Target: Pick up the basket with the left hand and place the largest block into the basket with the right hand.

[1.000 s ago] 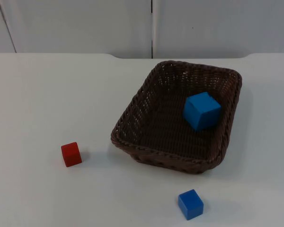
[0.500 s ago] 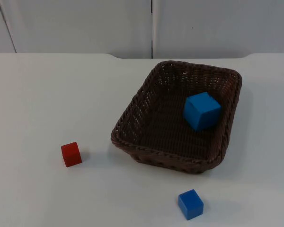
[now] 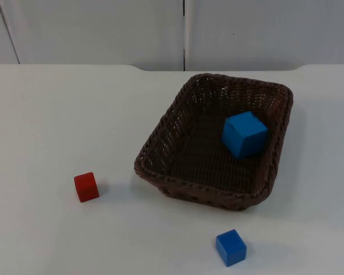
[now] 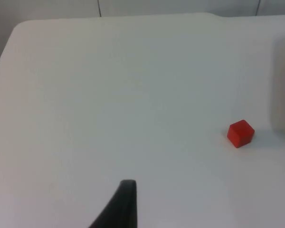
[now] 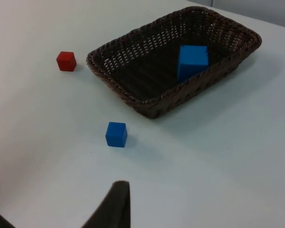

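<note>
Nothing has shifted over the last second, and that tells me plenty: the dark brown woven wicker basket sits flat on the white table top exactly where it was, and the large blue cube rests inside it, toward the far right side of the floor, just as before. From my right wrist I look down on the same scene, with the basket and the big cube in it. The small blue cube lies out on the table in front of the basket's near rim, a little apart from it, and the small red cube lies well off to the basket's left; neither has budged. My left gripper hangs above bare table with the red cube off ahead of it, nowhere near the basket, and has hold of nothing; one fingertip is all I can make out, so how far open it stands I cannot tell. My right gripper waits back above the table short of the small blue cube, likewise empty, its opening equally hidden from me. My reading: the largest block is already in the basket, both arms have pulled away, and the job looks finished, with the basket set down again.
</note>
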Tool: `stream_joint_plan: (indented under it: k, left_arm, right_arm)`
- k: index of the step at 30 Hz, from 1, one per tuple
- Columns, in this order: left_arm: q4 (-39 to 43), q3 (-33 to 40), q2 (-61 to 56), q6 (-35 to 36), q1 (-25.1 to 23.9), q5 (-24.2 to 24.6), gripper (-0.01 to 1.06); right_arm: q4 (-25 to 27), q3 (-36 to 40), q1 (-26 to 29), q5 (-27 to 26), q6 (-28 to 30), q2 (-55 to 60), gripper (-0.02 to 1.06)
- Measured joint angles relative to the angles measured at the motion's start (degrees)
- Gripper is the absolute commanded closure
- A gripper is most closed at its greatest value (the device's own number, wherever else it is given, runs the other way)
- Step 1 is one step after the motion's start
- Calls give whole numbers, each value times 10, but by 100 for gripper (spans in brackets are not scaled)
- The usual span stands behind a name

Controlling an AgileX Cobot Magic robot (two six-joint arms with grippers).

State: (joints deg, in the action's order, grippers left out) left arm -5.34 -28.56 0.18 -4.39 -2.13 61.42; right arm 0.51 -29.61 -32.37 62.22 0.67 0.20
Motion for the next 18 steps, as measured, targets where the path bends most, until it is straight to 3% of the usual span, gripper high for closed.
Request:
stream_joint_plan:
  k: [3,18]
  left_arm:
    - [0,0,0,0,0,0,0]
    - [0,0,0,0,0,0,0]
  right_arm:
    - [0,0,15,0,0,0,-1]
    - [0,0,190,0,0,0,-1]
